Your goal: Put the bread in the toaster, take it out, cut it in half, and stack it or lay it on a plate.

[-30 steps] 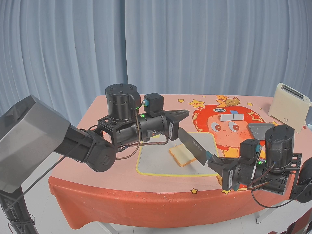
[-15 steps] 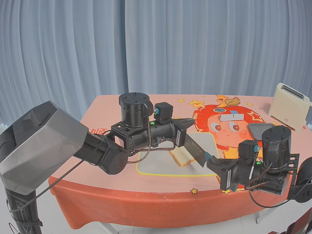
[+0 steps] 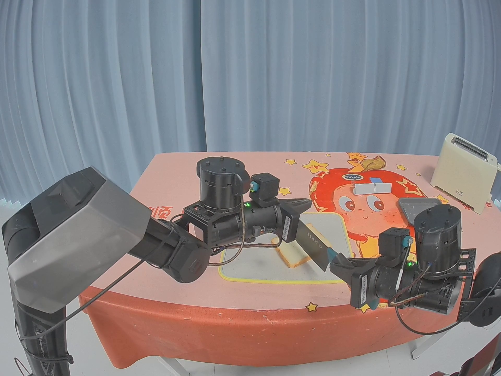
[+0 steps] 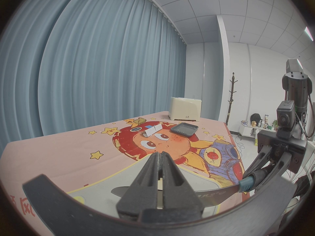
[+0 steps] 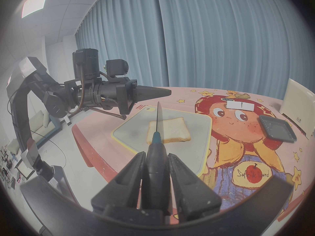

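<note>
Over the board [image 3: 245, 261], knife [image 3: 314, 241] hides part of bread [image 3: 290, 255]; right tool [image 3: 336, 261] clamps it, left tool [image 3: 303, 203] closed.

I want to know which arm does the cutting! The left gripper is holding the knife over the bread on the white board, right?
Not quite. It is the right gripper that holds the knife, by its handle, over the bread on the white board. The right wrist view shows this best. The left gripper is shut and empty.
</note>
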